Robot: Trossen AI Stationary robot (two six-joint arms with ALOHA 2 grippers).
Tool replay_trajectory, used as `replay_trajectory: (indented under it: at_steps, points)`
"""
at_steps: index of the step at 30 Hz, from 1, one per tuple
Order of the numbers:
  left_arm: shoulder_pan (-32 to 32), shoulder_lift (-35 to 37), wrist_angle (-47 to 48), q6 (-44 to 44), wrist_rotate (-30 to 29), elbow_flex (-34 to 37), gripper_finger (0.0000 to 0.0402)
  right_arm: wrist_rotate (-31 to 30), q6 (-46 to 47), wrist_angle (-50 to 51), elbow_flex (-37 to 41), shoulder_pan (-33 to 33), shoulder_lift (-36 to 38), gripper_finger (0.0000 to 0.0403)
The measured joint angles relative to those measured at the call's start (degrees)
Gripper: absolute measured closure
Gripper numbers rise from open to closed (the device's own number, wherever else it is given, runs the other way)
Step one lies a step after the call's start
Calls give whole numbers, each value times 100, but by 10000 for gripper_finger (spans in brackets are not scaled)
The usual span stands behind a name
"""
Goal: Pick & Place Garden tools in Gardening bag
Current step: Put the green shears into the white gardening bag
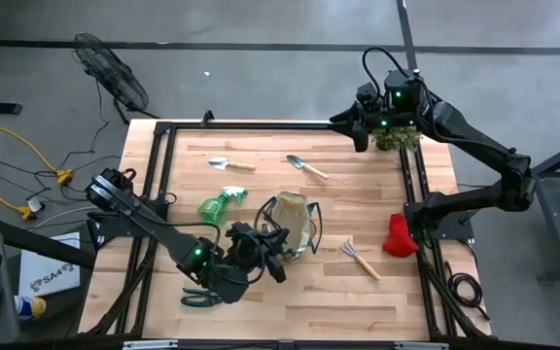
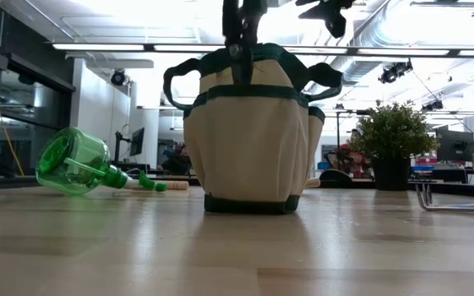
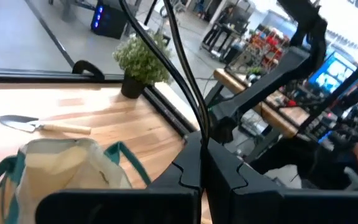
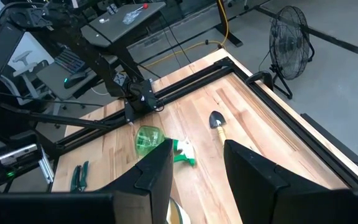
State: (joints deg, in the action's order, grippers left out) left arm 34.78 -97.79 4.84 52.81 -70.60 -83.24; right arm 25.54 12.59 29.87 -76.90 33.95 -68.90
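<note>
The beige gardening bag (image 1: 295, 222) with dark green trim stands upright in the middle of the table; it also shows in the low view (image 2: 249, 140). My left gripper (image 1: 268, 251) is over the bag's near left rim, shut and empty. My right gripper (image 4: 194, 177) is open and empty, high over the table's far right corner. The green spray bottle (image 1: 219, 205) lies on its side left of the bag. Two trowels (image 1: 231, 164) (image 1: 306, 166) lie farther back. The hand rake (image 1: 361, 257) and red glove (image 1: 398, 236) lie right of the bag. My left gripper holds nothing between its two fingers (image 3: 185, 174). Two thin dark curved cables (image 3: 188, 93) of my arm run past the fingertips. In the low view my left arm hangs above the bag's mouth, clear of the table.
Green-handled shears (image 1: 199, 295) lie near the table's front left, under my left arm. A potted plant (image 1: 397, 139) stands at the far right corner below my right arm. Black rails (image 1: 158, 185) run along the left and right sides. A fan (image 1: 110, 68) stands beyond the far left corner.
</note>
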Motion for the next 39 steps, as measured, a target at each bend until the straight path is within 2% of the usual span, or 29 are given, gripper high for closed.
replay_trajectory:
  at_steps: [11, 22, 33, 39]
  points:
    - [-202, -238, 8, -55, -199, -7, 401, 7, -2, 9, 0, 0, -2, 268]
    - [-253, -283, 40, -794, -370, -9, 401, 9, -1, 26, 0, 2, -2, 268]
    - [-242, -279, 390, -954, 209, -9, 401, -7, -41, 26, 0, 2, -2, 268]
    - [-253, -276, 590, -950, 717, -9, 401, -7, -41, 26, 0, 2, -2, 268]
